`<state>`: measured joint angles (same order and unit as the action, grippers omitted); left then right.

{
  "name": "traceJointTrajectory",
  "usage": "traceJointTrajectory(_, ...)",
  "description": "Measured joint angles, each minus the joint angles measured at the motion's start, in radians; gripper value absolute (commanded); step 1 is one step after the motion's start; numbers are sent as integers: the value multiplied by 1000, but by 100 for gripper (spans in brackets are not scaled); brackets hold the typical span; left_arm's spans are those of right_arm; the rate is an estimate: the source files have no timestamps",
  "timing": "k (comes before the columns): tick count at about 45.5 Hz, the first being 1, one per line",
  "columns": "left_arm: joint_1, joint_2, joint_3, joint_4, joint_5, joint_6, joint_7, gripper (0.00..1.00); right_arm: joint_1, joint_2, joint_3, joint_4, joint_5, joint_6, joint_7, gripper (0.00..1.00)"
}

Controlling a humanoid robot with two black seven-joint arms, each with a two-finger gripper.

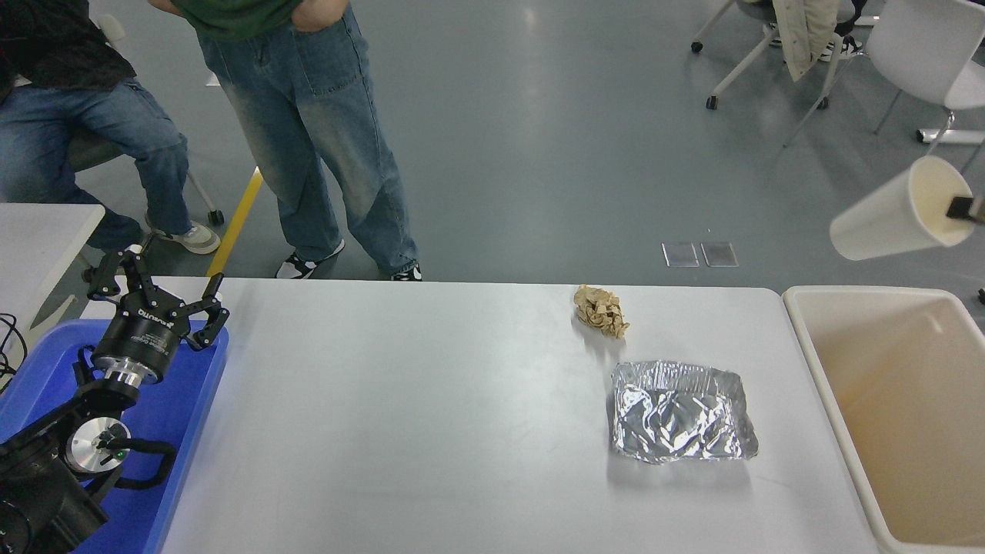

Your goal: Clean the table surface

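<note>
Right gripper (968,208) — only a small black tip shows at the right edge of the frame, pinched on the rim of a white paper cup (896,219) with a cream interior. The cup is tilted, mouth toward the gripper and bottom pointing left, held in the air above the far end of the beige plastic bin (816,362) that stands against the right end of the table. The rest of the right arm is out of frame.

Left gripper (158,288) — jaws spread, nothing between them; parked at the lower left over a blue plastic tray (177,415).

Plain matte white table surface (400,415) fills the middle of the view, from the blue tray to the bin. Two items lie on it, both in the right half:
- a crumpled brown paper wad (601,309), near the far edge
- a crushed silver aluminium foil tray (681,412), just nearer the camera than the wad, apart from it

The corner of a smaller white table (38,231) shows at the left edge. Two people in blue jeans (323,131) are at the far side, one standing, one seated. White chairs (916,46) on castors stand at the upper right on the grey floor.
</note>
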<state>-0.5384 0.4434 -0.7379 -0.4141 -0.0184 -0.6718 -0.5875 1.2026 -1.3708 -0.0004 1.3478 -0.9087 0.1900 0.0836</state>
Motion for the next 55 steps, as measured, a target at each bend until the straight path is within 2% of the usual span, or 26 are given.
traceJointTrajectory(17,0,0,0,0,0,0,0,100,-271,235,14,-370,70,-182,11,0)
traceJointTrajectory(41,0,0,0,0,0,0,0,100,-500,713,5,-1134,143,-232,51,0)
traceJointTrajectory(55,0,0,0,0,0,0,0,100,-577,885,4,-1315,171,-298,49,0)
